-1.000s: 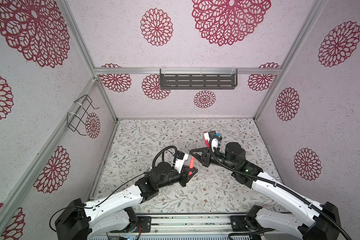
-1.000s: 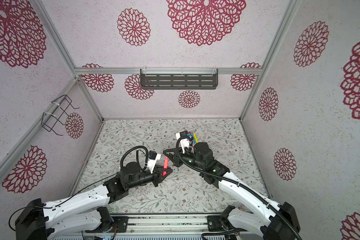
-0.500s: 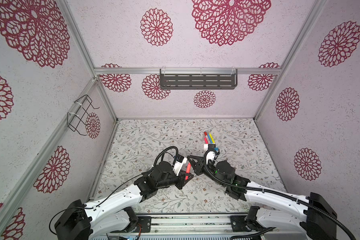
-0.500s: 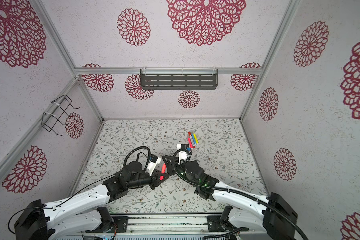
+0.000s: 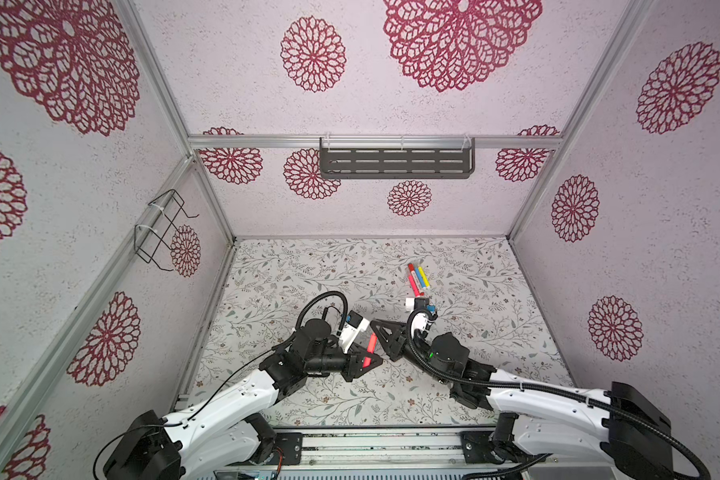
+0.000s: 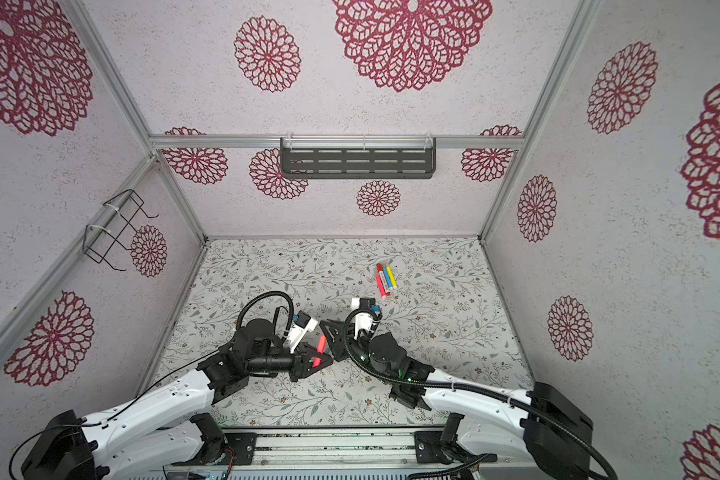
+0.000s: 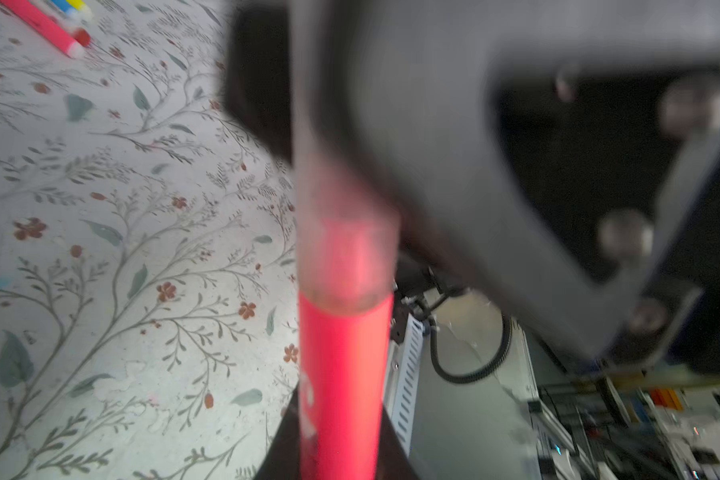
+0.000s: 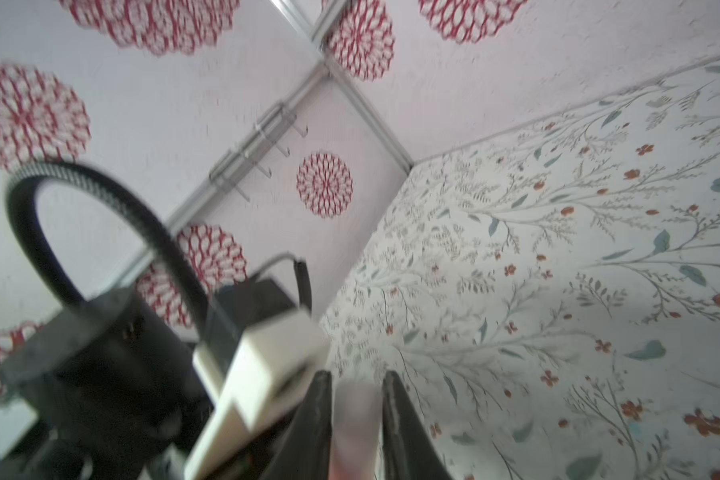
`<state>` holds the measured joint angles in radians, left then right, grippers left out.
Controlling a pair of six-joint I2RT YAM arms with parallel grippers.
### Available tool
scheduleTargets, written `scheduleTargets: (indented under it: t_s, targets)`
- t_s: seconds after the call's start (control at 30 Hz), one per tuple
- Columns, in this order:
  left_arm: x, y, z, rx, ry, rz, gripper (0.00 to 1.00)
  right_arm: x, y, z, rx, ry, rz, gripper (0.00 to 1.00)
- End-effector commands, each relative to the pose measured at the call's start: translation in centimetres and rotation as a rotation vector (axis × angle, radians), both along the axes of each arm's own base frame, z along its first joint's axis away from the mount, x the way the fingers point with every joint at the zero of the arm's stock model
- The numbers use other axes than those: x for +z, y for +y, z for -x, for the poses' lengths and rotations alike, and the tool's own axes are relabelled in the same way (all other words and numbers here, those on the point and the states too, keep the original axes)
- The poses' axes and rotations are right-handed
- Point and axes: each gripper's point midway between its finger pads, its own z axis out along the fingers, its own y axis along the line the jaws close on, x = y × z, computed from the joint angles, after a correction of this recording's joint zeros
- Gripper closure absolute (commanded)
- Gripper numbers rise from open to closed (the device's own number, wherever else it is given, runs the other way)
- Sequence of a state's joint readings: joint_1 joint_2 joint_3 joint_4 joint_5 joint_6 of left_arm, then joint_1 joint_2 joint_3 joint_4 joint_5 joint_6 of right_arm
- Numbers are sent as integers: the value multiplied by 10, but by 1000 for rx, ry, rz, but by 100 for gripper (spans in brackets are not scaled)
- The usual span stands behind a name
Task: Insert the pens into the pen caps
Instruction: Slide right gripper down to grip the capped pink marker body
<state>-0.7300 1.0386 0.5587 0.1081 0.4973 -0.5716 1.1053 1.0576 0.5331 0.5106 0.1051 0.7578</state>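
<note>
One slim pinkish-red pen (image 5: 371,345) clamped in left tool (image 5: 368,360), tip inside clear tubular cap (image 7: 346,257); right tool (image 8: 356,374), at 1 o'clock, jaws parted around cap.

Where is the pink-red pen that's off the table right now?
In both top views the pink-red pen is clamped in the left claw over the front middle of the table, its far end close to the right claw.
</note>
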Motion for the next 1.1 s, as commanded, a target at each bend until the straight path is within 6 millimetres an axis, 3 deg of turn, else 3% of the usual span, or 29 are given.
scheduleTargets:
  t_s: [0.0, 0.13, 0.27, 0.57, 0.9, 1.07]
  targets:
    - [55, 7, -42, 186, -204, 69, 100, -24, -18, 32, 169, 39, 165, 52]
    - [24, 1, -26, 168, -183, -11, 100, 39, -56, 10, 62, -68, 34, 43]
    - [19, -2, -13, 166, -202, -10, 100, 63, -58, 0, 43, -108, 72, 43]
    - [34, -3, -7, 173, -244, 10, 100, 57, -2, -13, 189, -71, 109, 53]
    - [32, -6, -6, 163, -248, 9, 100, 49, 17, -11, 251, -50, 73, 60]
    - [37, -10, -4, 146, -249, 21, 100, 43, 21, -12, 257, -39, 81, 69]
